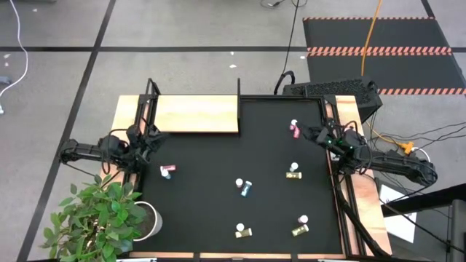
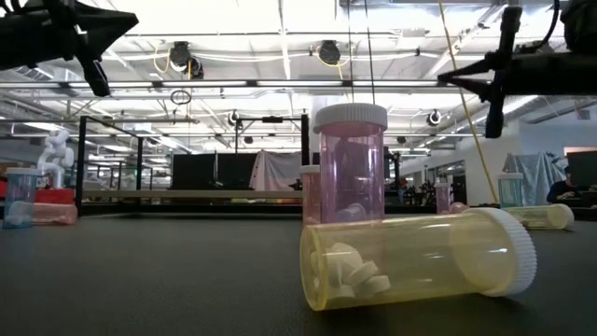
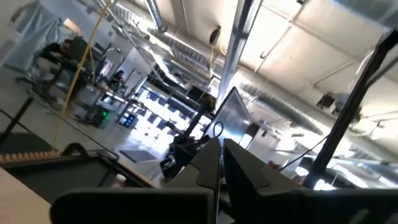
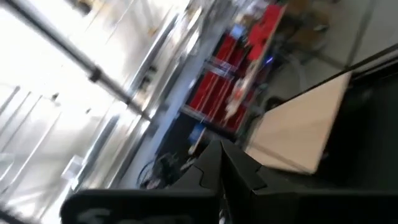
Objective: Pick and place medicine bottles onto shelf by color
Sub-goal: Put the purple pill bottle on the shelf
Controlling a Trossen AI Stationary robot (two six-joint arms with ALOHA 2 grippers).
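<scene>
Two arms parked at the mat's (image 1: 218,182) side edges, left gripper (image 1: 149,138) and right gripper (image 1: 324,136) both pinched closed with nothing in them. Pale wood shelf (image 1: 196,113) sits bare at the mat's far left corner. Twelve medicine bottles are scattered over the mat: pink ones (image 1: 295,129) (image 1: 167,171), blue ones (image 1: 245,187), yellow ones (image 1: 293,173) (image 1: 243,231) (image 1: 300,230), half lying down.

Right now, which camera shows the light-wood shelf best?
The high view: the whole shelf lies bare at the black mat's far left corner. The right wrist view catches one angled end; the low view shows only a thin edge; the left wrist view shows just a corner.
</scene>
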